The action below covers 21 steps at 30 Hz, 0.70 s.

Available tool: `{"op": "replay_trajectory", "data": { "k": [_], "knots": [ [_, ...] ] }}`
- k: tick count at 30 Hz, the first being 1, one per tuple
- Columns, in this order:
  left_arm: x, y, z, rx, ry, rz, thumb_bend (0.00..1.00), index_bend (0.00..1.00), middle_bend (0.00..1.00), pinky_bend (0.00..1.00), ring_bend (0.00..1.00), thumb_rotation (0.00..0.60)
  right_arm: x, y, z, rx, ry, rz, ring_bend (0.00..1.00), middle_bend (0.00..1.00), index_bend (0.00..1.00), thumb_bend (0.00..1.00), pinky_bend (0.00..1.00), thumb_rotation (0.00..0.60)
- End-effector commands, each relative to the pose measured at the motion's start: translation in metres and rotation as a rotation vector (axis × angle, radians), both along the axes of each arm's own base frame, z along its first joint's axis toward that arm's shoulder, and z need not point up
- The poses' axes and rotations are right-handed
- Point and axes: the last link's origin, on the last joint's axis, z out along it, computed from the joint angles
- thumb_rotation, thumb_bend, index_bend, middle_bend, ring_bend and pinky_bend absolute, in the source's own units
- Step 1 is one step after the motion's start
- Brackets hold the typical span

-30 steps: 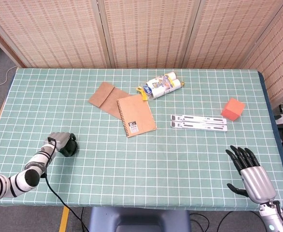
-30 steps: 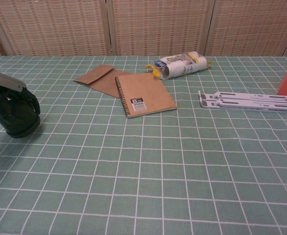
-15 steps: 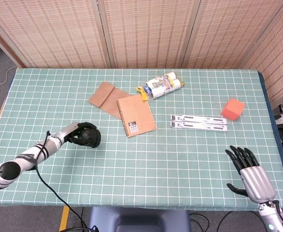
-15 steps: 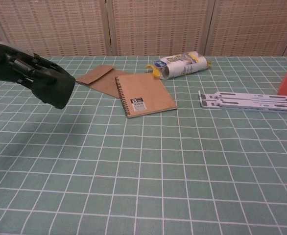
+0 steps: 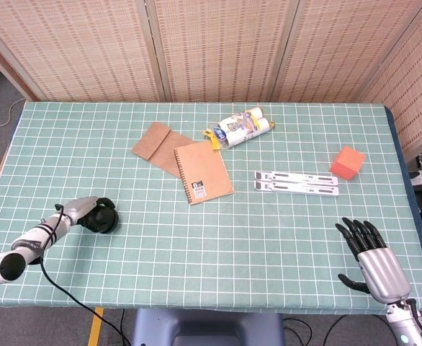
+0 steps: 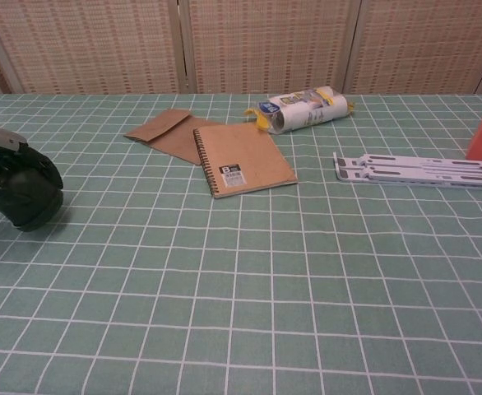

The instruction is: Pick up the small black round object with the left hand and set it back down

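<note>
Two hands. Right hand (image 5: 373,256), head view only, at 5 o'clock, fingers spread, holding nothing. Left hand (image 5: 88,211) at 8 o'clock grasps the small black round object (image 5: 104,218), low at the table (image 5: 196,245); chest view shows both. Notebook (image 5: 203,171) farther, 12 o'clock.

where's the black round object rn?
Head view: the black round object sits near the table's left edge, wrapped by the left hand, well left of the spiral notebook.

one black round object (image 5: 104,218), one notebook (image 5: 203,171), one envelope (image 5: 154,144), one wrapped roll (image 5: 240,127), one white rack (image 5: 296,182) and one orange block (image 5: 347,163) are counted.
</note>
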Motion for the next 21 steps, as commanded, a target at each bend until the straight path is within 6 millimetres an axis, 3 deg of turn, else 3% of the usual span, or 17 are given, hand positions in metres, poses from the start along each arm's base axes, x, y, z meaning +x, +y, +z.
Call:
{"op": "replay_trajectory", "data": {
  "k": [1,10,15,21],
  "knots": [
    [0.008,0.008,0.003,0.085,0.238,-0.139,0.44,0.53,0.52,0.81,0.58,0.600,0.000,0.000,0.001,0.000,-0.001,-0.001,0.00,0.00,0.00,0.09,0.00,0.600],
    [0.027,-0.003,-0.004,0.115,0.330,-0.079,0.45,0.55,0.54,0.83,0.60,0.600,0.000,0.000,0.001,0.004,-0.003,0.001,0.00,0.00,0.00,0.09,0.00,0.600],
    [0.038,-0.003,-0.004,0.085,0.156,0.003,0.45,0.54,0.54,0.83,0.60,0.600,0.000,0.000,0.001,0.004,-0.003,0.001,0.00,0.00,0.00,0.09,0.00,0.600],
    [0.054,-0.001,0.002,0.078,-0.185,0.138,0.45,0.54,0.54,0.83,0.60,0.600,0.000,0.000,0.000,0.005,0.000,0.000,0.00,0.00,0.00,0.09,0.00,0.600]
  ]
}}
